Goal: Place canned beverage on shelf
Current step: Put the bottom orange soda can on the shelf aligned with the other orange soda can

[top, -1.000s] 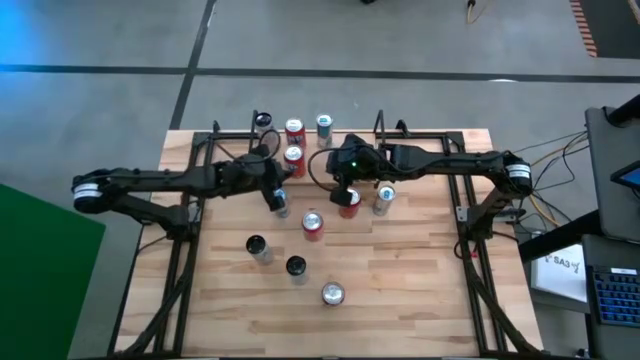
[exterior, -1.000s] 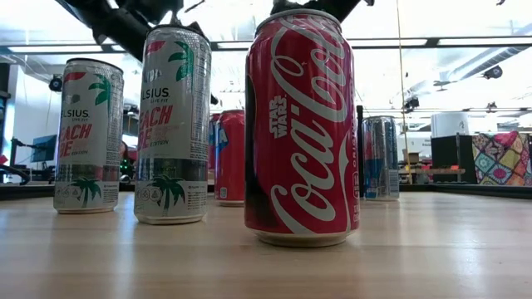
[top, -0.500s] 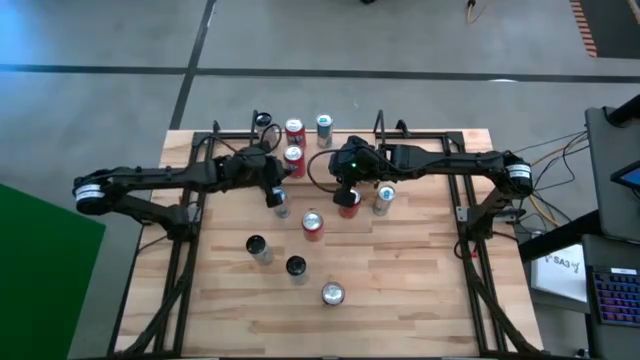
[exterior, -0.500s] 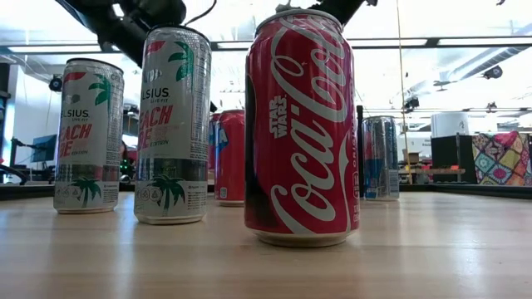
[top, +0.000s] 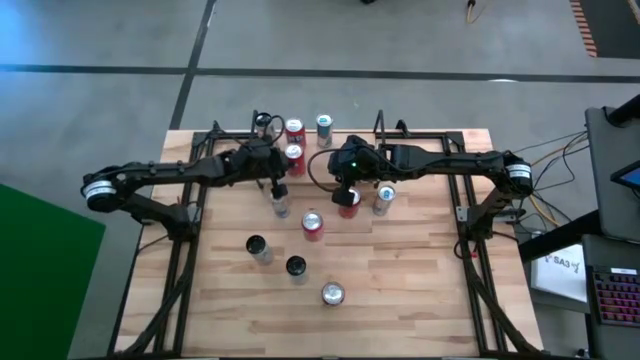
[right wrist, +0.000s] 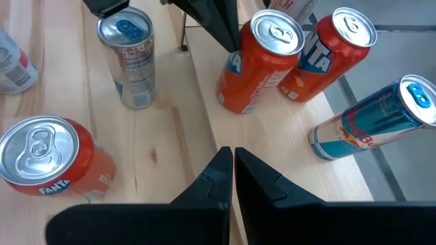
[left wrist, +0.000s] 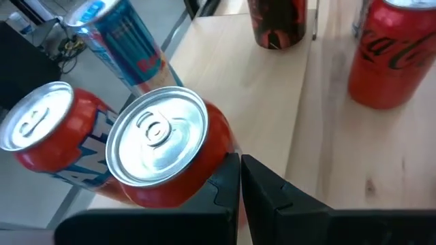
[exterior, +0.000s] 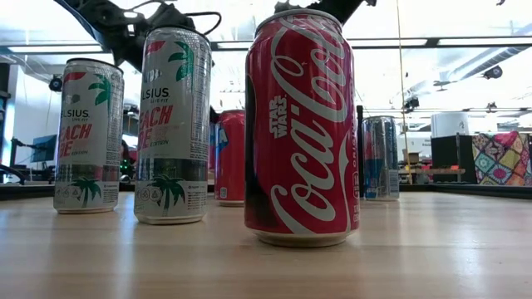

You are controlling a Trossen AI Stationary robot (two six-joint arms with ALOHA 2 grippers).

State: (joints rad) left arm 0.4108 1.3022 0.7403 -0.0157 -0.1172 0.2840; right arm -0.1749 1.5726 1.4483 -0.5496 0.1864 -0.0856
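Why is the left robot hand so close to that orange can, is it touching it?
Cannot tell. In the left wrist view the shut left gripper overlaps the orange can, with no gap or contact plainly visible.

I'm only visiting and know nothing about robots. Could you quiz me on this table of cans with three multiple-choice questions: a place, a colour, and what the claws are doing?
1. Where is the tip of the left claw?
A. right beside an orange can
B. over the table's front edge
C. inside a box

2. What colour is the slim can by the two orange cans?
A. green
B. blue and silver
C. black

3. How are the left claw and the right claw?
A. both wide open
B. each clamped round a can
C. both shut, empty

Answers:
1 A: the left wrist view shows the can next to its tip.
2 B: the right wrist view shows it.
3 C: in both wrist views the fingers meet with nothing between.
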